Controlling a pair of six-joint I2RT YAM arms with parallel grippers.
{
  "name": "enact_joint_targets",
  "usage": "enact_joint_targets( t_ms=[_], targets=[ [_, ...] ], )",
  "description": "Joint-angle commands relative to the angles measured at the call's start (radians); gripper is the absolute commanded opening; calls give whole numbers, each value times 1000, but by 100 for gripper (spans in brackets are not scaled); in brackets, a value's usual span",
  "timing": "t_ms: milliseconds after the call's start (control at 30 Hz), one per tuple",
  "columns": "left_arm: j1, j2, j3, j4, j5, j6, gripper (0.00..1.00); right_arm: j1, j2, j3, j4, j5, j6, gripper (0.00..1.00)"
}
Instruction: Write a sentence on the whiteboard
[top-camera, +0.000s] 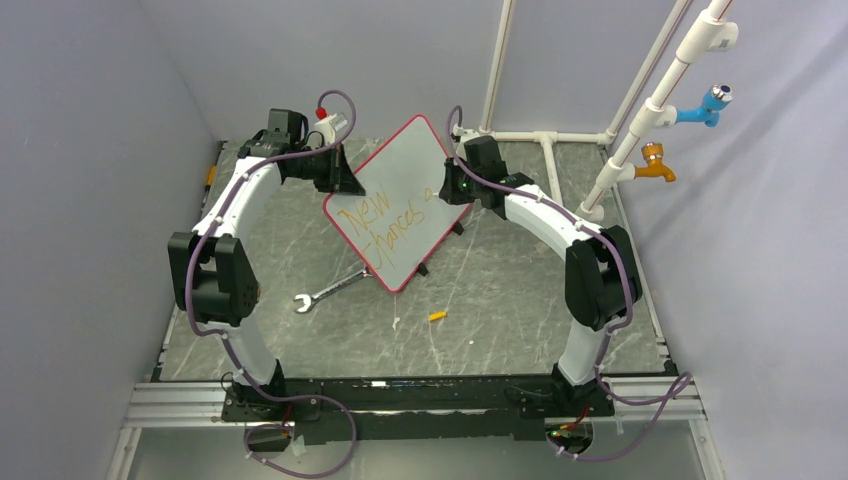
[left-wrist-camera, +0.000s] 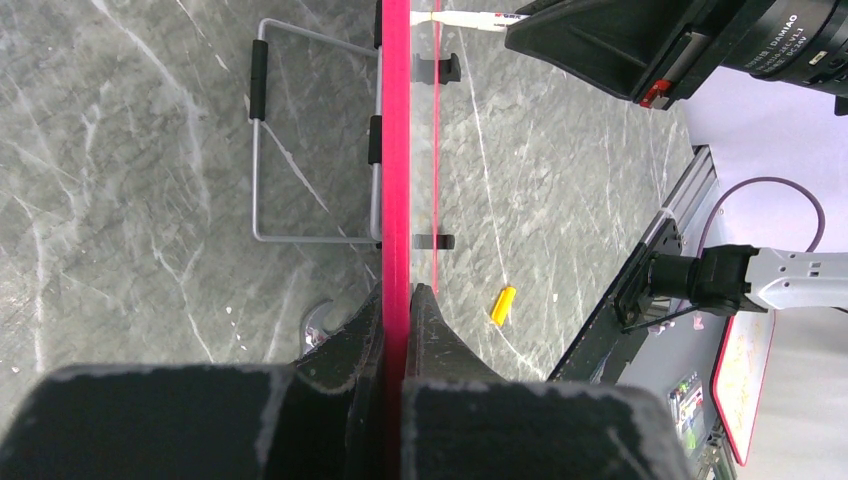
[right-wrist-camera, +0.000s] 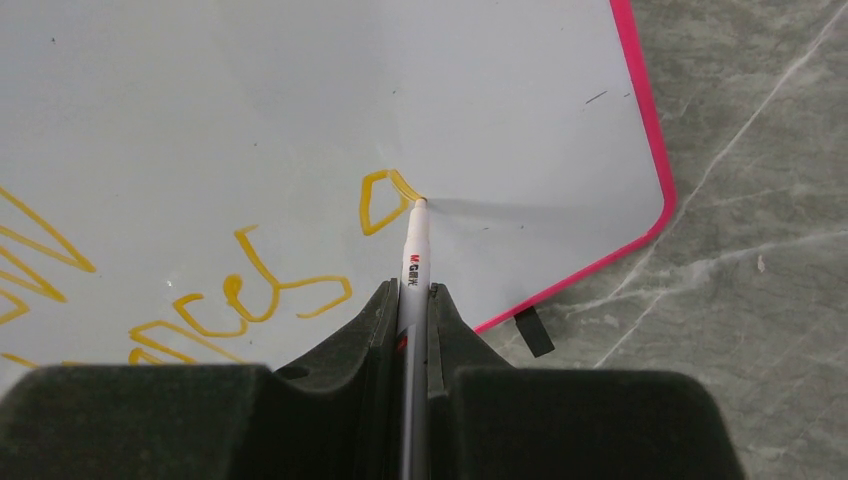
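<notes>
While it is standing tilted on the desk (top-camera: 500, 300), the whiteboard (top-camera: 405, 170) is being steadied by the left end effector (left-wrist-camera: 400, 305), clamped on its red frame, so that the right end effector (right-wrist-camera: 412, 300), gripping the marker (right-wrist-camera: 415, 250), is pressing the tip beside the orange sentence (top-camera: 385, 225).

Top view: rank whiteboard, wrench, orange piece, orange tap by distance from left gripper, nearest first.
1. whiteboard: its edge is clamped in the left gripper.
2. wrench: on the table, just nearer the bases.
3. orange piece: on the table, further right.
4. orange tap: far right, on the pipe.
</notes>
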Motion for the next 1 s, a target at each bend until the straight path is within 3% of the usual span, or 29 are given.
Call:
enact_joint_targets(
  t_ms=[0, 733, 967],
  targets=[
    [-23, -25, -8, -14, -83, 94, 0, 16, 13, -7, 15, 10, -5, 0],
    [-27, -23, -1, -27, -123, 104, 0, 15, -141, 11, -55, 61, -35, 0],
    [-46, 22, 68, -82, -161, 135, 0, -19, -192, -35, -40, 52, -32, 0]
  ],
)
